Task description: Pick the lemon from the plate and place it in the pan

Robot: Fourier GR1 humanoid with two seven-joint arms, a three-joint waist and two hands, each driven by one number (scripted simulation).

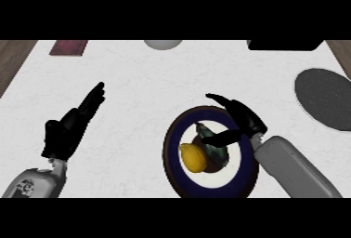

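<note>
Right hand over plate rim

The picture's top edge cuts off a maroon object, a grey round object and a black object; the pan runs past the right edge.

a kitchen: white marbled counter, plate and dark pan.

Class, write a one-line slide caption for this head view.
Right hand open over the plate holding the lemon; left hand rests open.
</note>
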